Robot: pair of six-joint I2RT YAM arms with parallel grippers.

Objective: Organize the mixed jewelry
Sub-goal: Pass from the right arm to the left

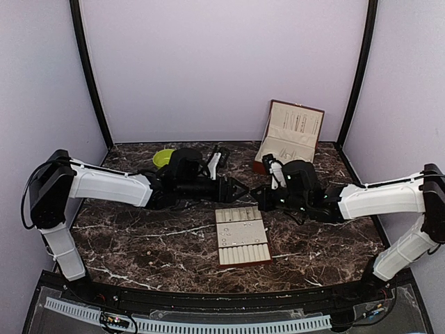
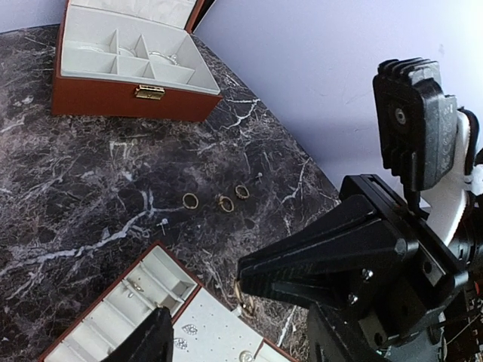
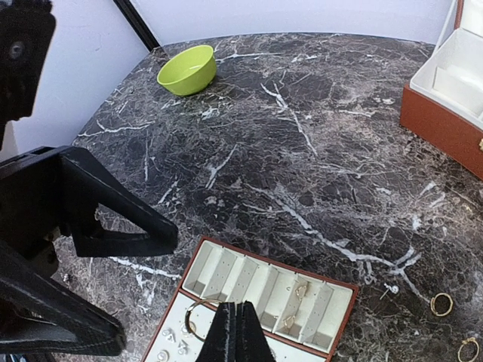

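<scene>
The lime-green bowl (image 1: 164, 158) sits at the far left of the worktop (image 1: 139, 243). The left end effector (image 2: 202, 296) hangs by the far end of the slotted tray (image 1: 242, 236), jaws spread wide with nothing between them. The tray holds small studs (image 3: 172, 345), and earrings (image 3: 300, 289) in its slots. The right end effector (image 3: 234, 308) is closed over the tray, its tips meeting a thin hoop's rim. I cannot tell whether it pinches the hoop. Further right, three gold-toned rings (image 2: 225, 203) and a loose stud (image 3: 392, 289) lie on bare marble. They are apart from both end effectors, between the tray and the open brown box (image 1: 290, 136).
</scene>
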